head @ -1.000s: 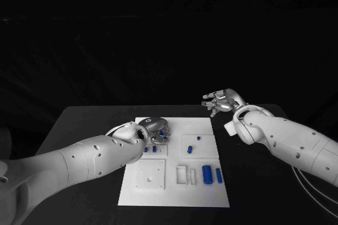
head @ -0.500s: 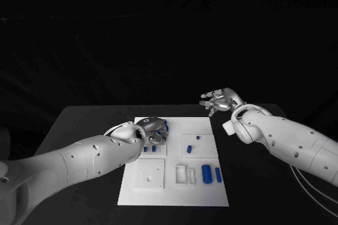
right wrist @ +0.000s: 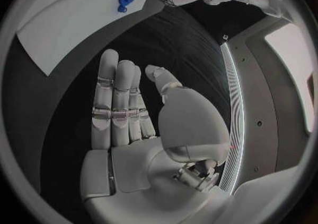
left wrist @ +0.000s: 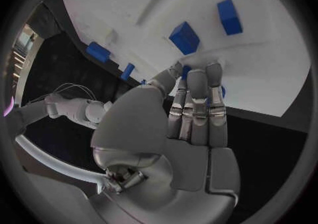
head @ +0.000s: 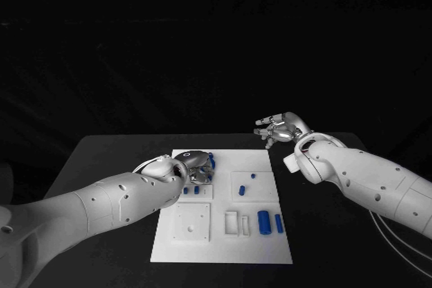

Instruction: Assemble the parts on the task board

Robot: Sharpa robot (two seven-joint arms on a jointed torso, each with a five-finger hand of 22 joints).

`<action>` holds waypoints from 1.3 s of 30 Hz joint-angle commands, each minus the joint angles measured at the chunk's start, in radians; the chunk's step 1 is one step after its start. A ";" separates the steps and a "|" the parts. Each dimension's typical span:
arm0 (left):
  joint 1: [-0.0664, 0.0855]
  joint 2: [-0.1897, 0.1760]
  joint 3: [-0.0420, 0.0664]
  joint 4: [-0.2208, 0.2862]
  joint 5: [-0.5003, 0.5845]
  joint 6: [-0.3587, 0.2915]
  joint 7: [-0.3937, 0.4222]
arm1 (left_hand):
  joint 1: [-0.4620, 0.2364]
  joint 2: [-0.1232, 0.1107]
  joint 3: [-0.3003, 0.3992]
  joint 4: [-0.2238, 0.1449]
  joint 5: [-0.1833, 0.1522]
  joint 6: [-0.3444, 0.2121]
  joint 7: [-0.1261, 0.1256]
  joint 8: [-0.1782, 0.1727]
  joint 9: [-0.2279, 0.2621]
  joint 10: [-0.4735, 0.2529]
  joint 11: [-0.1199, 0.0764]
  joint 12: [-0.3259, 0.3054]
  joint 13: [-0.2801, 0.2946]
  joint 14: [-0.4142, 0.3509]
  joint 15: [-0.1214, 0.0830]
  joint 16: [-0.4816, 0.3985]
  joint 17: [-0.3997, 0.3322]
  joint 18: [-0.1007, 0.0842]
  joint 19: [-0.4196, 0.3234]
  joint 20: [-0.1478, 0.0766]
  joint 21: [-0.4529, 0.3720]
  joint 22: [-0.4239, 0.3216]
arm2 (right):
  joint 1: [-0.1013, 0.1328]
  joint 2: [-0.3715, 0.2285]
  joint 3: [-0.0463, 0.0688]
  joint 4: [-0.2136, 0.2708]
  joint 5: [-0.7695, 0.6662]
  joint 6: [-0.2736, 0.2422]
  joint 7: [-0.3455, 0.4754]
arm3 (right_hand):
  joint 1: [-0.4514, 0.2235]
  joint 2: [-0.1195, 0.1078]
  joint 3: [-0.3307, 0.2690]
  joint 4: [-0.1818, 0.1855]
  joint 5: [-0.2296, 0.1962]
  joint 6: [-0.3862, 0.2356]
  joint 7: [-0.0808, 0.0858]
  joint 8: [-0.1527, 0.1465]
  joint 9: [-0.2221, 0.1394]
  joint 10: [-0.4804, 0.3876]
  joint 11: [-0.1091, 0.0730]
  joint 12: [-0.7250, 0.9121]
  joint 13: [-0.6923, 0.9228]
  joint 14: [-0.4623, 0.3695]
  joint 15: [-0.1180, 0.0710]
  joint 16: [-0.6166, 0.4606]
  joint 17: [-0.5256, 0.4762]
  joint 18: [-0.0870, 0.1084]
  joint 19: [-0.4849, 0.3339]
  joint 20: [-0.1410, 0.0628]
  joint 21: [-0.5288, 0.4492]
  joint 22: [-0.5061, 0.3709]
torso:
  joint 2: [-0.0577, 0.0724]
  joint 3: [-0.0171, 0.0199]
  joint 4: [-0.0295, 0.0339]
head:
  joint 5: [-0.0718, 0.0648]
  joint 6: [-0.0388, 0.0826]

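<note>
Black table [head: 108,169] carries the white task board [head: 225,244], which lies in the middle, long side running away from the robot. On the board are several shallow square and narrow recesses. In the near right part, a big blue cylinder part [head: 265,222] lies beside a thinner blue part [head: 279,223], next to two narrow white slots [head: 232,223]. The square recess at the middle right holds one blue part [head: 242,190] and a smaller one [head: 254,175], apart from each other. The near left square plate [head: 191,224] has only small holes.

At the far left part of the board, the left hand [head: 191,165] is down on the board. Its fingers [left wrist: 196,102] are pressed together, and their tips pinch a blue part [head: 211,161] against the thumb. Two small blue parts [head: 191,190] stand just beside this hand.

The right hand [head: 281,130] is raised beyond the board's far right corner, well apart from it. Its fingers [right wrist: 116,102] are straight and close together, the thumb is apart, and nothing is in it.
</note>
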 commanded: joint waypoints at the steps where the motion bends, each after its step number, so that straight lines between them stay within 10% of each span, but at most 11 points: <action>1: -0.010 0.007 -0.002 -0.009 0.007 0.038 0.002 | -0.005 0.011 0.004 0.003 0.004 0.007 -0.002 -0.006 -0.001 0.012 -0.002 -0.003 -0.001 0.004 -0.007 0.006 0.000 0.006 0.001 -0.008 0.008 0.021 | 0.000 0.002 0.000 0.002 -0.007 0.014 0.009 | -0.004 -0.006 0.001 -0.002 0.004 -0.006 0.003 -0.001 -0.001 -0.006 0.003 0.007 -0.001 -0.006 0.000 -0.001 -0.001 -0.005 0.030 0.006 -0.004 0.001 | 0.001 0.0000 -0.0011 | 0.000 0.001; 19: -0.020 0.011 -0.002 -0.027 0.010 0.056 -0.006 | 0.027 0.062 -0.003 -0.013 0.007 0.070 -0.010 -0.006 0.001 0.129 -0.031 -0.003 0.001 0.033 -0.025 0.026 0.005 -0.001 0.014 -0.027 0.045 0.023 | 0.000 0.000 0.000 0.005 -0.007 0.012 0.007 | -0.010 -0.001 -0.006 0.006 -0.005 -0.004 0.002 -0.001 0.000 -0.003 0.001 0.013 0.002 -0.001 -0.001 0.004 0.001 -0.004 0.034 0.005 0.001 0.005 | 0.000 0.0002 -0.0004 | -0.004 -0.002; 39: -0.020 -0.025 0.005 0.001 0.081 -0.040 0.035 | 0.012 0.056 0.054 -0.050 0.018 0.081 -0.012 -0.006 0.001 0.153 -0.036 -0.003 0.001 0.048 -0.031 0.027 0.007 0.001 -0.006 -0.036 0.119 0.020 | 0.000 -0.003 0.000 0.001 -0.006 0.010 0.010 | -0.008 -0.002 -0.008 0.009 -0.003 -0.003 0.002 -0.001 0.000 -0.004 0.001 0.012 0.002 -0.003 0.000 0.004 0.001 -0.004 0.033 0.006 0.000 0.006 | -0.001 -0.0004 0.0007 | -0.002 0.005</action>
